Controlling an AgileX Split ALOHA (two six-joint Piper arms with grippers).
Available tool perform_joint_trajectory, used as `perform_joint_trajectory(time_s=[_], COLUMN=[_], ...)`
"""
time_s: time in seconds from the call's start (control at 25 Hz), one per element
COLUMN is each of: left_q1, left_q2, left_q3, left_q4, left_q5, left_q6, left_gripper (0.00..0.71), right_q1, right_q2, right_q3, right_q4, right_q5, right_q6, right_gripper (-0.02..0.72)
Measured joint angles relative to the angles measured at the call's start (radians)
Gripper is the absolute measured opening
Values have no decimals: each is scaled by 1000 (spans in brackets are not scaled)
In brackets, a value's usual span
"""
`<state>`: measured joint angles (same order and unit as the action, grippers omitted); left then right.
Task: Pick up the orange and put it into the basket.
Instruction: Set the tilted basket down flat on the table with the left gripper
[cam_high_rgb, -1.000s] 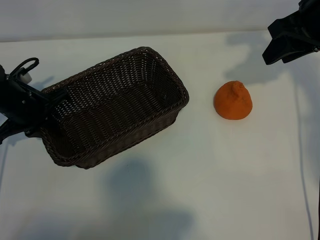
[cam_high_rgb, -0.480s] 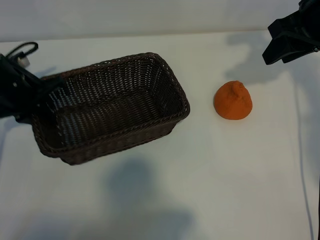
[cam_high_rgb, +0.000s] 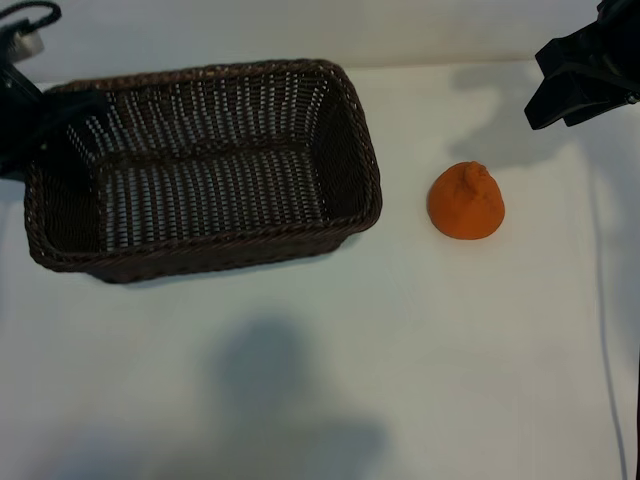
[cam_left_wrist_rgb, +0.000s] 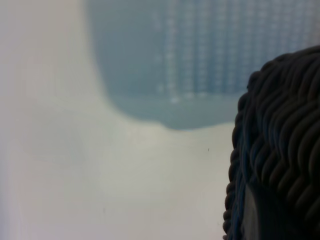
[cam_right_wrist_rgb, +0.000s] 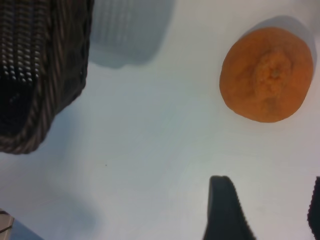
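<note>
basket (cam_high_rgb: 205, 165) off the table (cam_high_rgb: 330, 380), lifted at its left end. dark wicker, rectangular, braided rim, open side up, nothing inside. its shadow falls on the table below, seen as a bluish weave pattern in the left wrist view.

left gripper (cam_high_rgb: 30, 105) at the basket's left end, mostly out of the exterior view; only dark arm parts and a cable loop show at the top left corner. fingers pinched on the basket's rim; left wrist view shows the braided rim (cam_left_wrist_rgb: 280, 150) right against the camera.

orange (cam_high_rgb: 466, 201) sits on the table to the right of the basket, apart from it, knob end up. nothing touches it. in the right wrist view it lies ahead of the fingers (cam_right_wrist_rgb: 225, 210), with bare table between.

right gripper (cam_high_rgb: 580, 85) hangs at the top right of the exterior view, above and behind the orange, well clear of it. fingers spread, holding nothing. two dark fingertips visible in its wrist view with a wide gap between.

basket corner (cam_right_wrist_rgb: 40, 75) also shows in the right wrist view, well apart from the orange.
</note>
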<state>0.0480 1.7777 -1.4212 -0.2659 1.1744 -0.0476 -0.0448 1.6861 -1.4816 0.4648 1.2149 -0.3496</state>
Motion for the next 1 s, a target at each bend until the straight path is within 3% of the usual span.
perform_joint_trajectory(time_s=[0.2,0.44,0.72,1.0], left_q1=[0,0,0,-52], left_q2=[0,0,17,99], left_q3=[-33,-34,-37,-20], left_q4=[-6,-108,-141,-141], left_q5=[1,1,1,-16], left_q6=[89,189,217,203], left_gripper=[157,157,157,157], right_q1=[0,0,0,0], right_q2=[0,0,0,0], right_q3=[0,0,0,0], right_q4=[0,0,0,0], right_q5=[0,0,0,0], right_q6=[0,0,0,0], right_gripper=[408,408,401,376])
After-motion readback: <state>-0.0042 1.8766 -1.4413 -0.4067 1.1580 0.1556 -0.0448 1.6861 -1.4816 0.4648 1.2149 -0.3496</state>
